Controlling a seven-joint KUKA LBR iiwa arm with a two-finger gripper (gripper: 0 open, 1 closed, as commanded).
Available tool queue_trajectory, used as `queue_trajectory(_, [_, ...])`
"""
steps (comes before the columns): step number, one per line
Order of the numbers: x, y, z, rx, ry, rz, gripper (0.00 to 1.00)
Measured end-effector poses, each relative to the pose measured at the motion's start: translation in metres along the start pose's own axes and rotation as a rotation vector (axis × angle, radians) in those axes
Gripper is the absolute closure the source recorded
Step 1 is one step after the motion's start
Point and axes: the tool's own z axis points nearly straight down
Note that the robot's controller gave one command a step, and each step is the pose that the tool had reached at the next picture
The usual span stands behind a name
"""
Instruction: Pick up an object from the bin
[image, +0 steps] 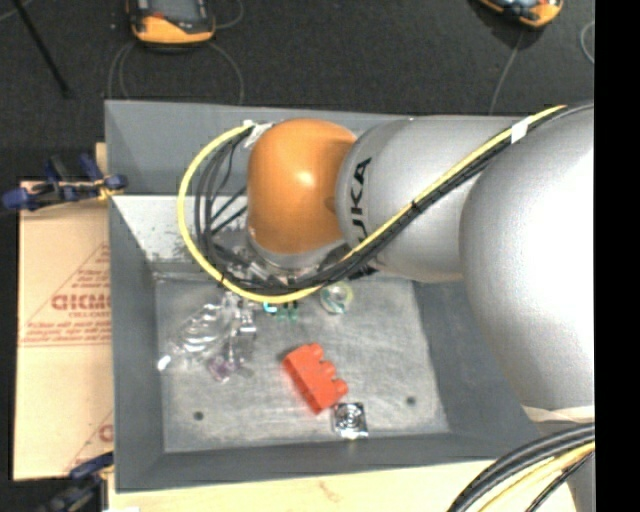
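Well, the big grey arm (480, 200) with its orange cover (295, 185) blocks the back and right of the grey bin (135, 330). On the bin's floor lie a red toothed block (315, 377) near the middle, a clear glinting piece (200, 335) at the left, a crumpled silver scrap (349, 419) by the front wall and a little pale ball (335, 298). The gripper (243, 315) hangs below the cover, just beside the clear piece; open or closed, I can't tell.
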Motion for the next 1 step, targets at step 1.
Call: queue_trajectory(1, [-0.0018,0.0094,0.0636,-0.001,-0.011,-0.385,0.0])
